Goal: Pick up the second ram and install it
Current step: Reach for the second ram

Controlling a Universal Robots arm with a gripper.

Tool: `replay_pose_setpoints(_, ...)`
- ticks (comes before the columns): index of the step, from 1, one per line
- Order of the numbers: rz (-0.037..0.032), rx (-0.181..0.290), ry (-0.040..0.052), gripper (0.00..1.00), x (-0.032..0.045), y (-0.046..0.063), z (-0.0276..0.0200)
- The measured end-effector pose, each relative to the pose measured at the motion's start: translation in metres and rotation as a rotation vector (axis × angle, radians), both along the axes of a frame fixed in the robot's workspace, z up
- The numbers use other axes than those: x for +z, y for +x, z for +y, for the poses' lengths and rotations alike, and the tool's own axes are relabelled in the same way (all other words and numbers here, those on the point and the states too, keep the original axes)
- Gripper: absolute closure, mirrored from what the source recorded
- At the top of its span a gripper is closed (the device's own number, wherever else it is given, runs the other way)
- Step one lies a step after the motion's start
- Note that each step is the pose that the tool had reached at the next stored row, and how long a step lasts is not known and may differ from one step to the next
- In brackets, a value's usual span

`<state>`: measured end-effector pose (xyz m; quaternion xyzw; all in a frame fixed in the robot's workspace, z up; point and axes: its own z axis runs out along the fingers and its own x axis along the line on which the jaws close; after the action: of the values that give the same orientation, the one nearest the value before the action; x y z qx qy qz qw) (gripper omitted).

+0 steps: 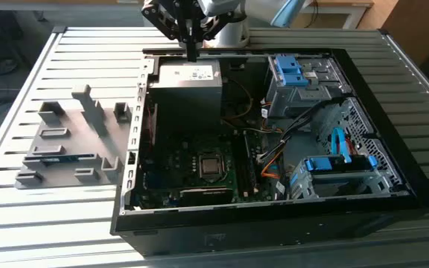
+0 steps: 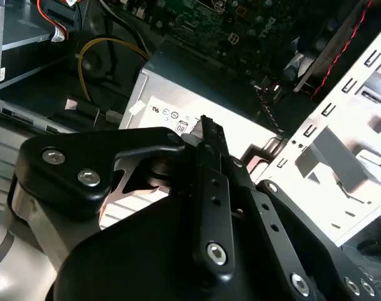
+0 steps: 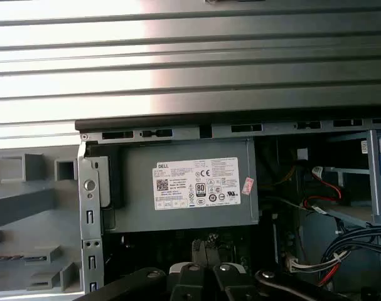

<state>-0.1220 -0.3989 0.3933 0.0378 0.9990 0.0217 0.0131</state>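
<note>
Above the open computer case (image 1: 274, 215), gripper (image 1: 192, 56) closed together over power supply (image 1: 188, 78), second ram (image 1: 56, 159) in grey tray (image 1: 95, 120)

Counts — computer case (image 1: 274, 218) 1 | power supply (image 1: 188, 84) 1 | grey tray (image 1: 95, 117) 1 | ram stick (image 1: 56, 159) 2 | claw (image 1: 192, 54) 1
</note>
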Motion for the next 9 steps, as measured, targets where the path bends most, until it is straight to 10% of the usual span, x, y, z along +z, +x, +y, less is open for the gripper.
replay_pose_setpoints(9, -0.0001, 0.0, 0.0001, 0.89, 0.0, -0.0012, 0.0)
